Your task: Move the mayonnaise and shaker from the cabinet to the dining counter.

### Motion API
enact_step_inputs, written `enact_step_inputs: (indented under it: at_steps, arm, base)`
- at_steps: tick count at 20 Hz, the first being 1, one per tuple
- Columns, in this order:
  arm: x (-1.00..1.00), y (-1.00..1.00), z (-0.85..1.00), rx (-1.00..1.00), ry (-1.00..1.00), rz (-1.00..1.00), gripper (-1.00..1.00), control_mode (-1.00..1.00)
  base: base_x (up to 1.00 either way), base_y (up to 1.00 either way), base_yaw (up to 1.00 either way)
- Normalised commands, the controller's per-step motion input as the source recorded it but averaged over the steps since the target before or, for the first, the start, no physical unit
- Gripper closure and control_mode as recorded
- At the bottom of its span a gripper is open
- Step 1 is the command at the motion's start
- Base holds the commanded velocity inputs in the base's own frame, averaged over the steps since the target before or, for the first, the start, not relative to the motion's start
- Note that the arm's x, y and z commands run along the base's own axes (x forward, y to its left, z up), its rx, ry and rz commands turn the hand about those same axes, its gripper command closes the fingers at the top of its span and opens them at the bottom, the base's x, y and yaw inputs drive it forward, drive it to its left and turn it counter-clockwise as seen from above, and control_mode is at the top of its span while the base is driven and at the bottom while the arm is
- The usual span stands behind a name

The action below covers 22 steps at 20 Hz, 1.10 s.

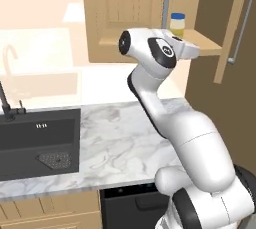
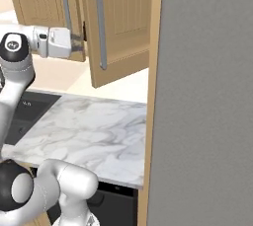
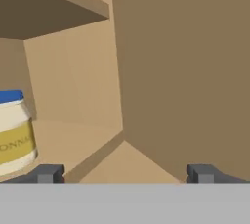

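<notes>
Hand view: claw (image 3: 124,174) spread apart, empty, inside cabinet (image 3: 166,71); reaching step, next shift left onto mayonnaise (image 3: 14,132).

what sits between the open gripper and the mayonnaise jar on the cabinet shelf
Nothing: in the hand view only bare wooden shelf separates the gripper from the mayonnaise, which stands off to the left of its fingertips.
</notes>
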Motion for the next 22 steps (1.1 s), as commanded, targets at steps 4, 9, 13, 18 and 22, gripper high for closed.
enact_step_inputs:
  at_steps: [4,9,13,18,22]
  arm:
    - [-0.63,-0.97,0.00,0.00,-0.06,0.00,-1.00,-1.00]
    - [-0.01,-0.83,0.00,0.01,0.00,0.00,-1.00,-1.00]
    - [0.13,-0.78,-0.01,0.02,0.00,-0.01,-1.00,-1.00]
    - [0.04,-0.88,0.00,0.00,0.00,-0.09,-1.00,-1.00]
    - [0.13,-1.00,0.00,0.00,0.00,-0.25,-1.00,-1.00]
  base:
    - [0.00,0.00,0.00]
    - [0.00,0.00,0.00]
    - [0.00,0.00,0.00]
    - [0.00,0.00,0.00]
    - [0.00,0.00,0.00]
